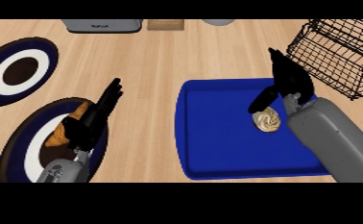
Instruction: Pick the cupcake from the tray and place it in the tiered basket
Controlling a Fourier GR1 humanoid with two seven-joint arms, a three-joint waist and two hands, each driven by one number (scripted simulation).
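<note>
The cupcake (268, 121) is seen lying on the blue tray (212, 141), towards its right side and well inside the rim, so it has not yet been lifted. The right hand (289, 81) is held just above and behind it, spread wide: the fingers are kept fairly straight and pointed away from the robot, while the thumb is lowered to the cupcake's upper left edge. Whether the thumb is actually touching cannot be told. This posture is judged to be a preparation for closing on the cupcake from two sides, with nothing gripped so far. The tiered basket (333, 50), a black wire frame, is placed at the far right just beyond the tray's corner, so only a short carry is thought to be needed once the cupcake is grasped. The left hand (96, 115) is kept open at the lower left, fingers straight, resting over a dark-rimmed plate (21, 143) on which a brown pastry (58, 134) is partly hidden; it is judged to be parked clear of the working side.
</note>
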